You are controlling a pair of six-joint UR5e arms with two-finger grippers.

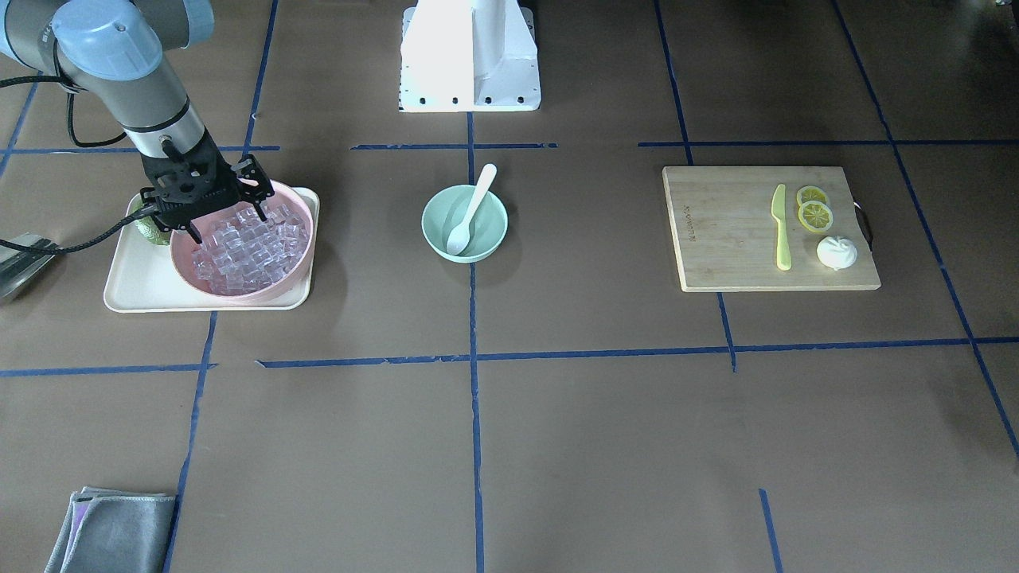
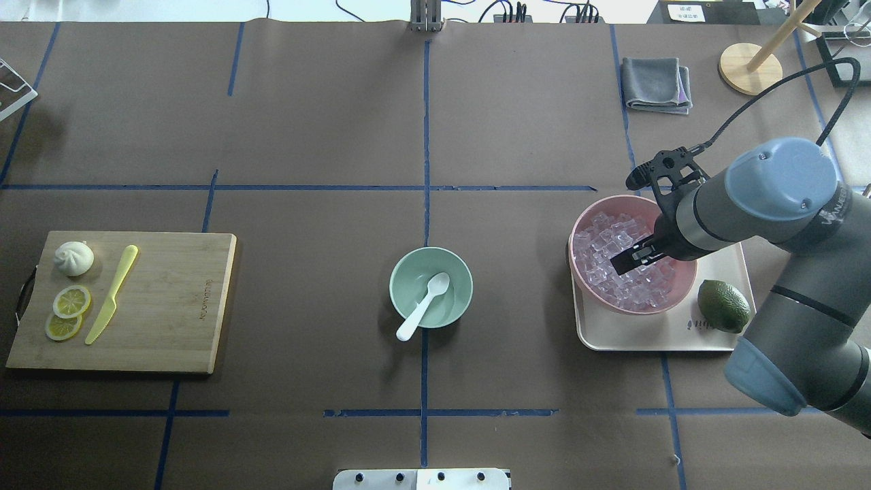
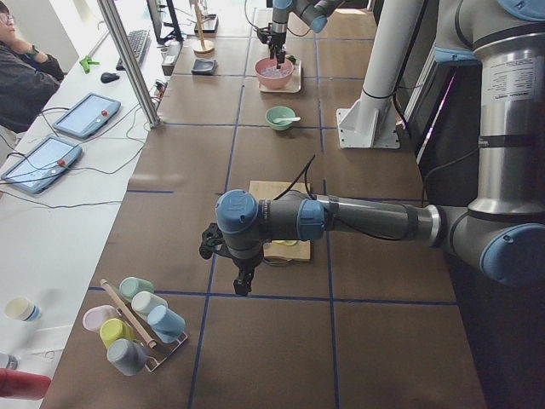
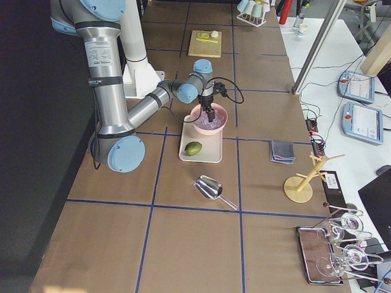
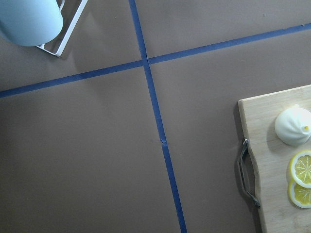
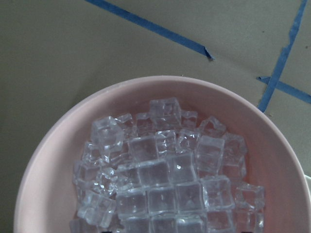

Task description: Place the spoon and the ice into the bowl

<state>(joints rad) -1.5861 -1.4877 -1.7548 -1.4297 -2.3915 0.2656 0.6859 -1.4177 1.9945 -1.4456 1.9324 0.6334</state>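
The white spoon (image 1: 474, 208) lies in the mint-green bowl (image 1: 430, 227) at the table's middle, its handle sticking out over the rim; both also show in the overhead view, spoon (image 2: 423, 306) and bowl (image 2: 400, 279). Many clear ice cubes (image 1: 247, 248) fill the pink bowl (image 1: 239, 293), seen close in the right wrist view (image 6: 165, 182). My right gripper (image 1: 228, 224) is open, its fingertips down at the ice pile. My left gripper (image 3: 243, 285) hangs over the table near the cutting board; I cannot tell whether it is open or shut.
The pink bowl stands on a cream tray (image 2: 653, 337) beside an avocado (image 2: 723, 305). A wooden cutting board (image 2: 170, 299) holds a yellow-green knife (image 2: 112, 292), lemon slices and a bun. A metal scoop (image 4: 211, 188), a grey cloth (image 2: 656, 83) and a cup rack (image 3: 136, 328) lie further off.
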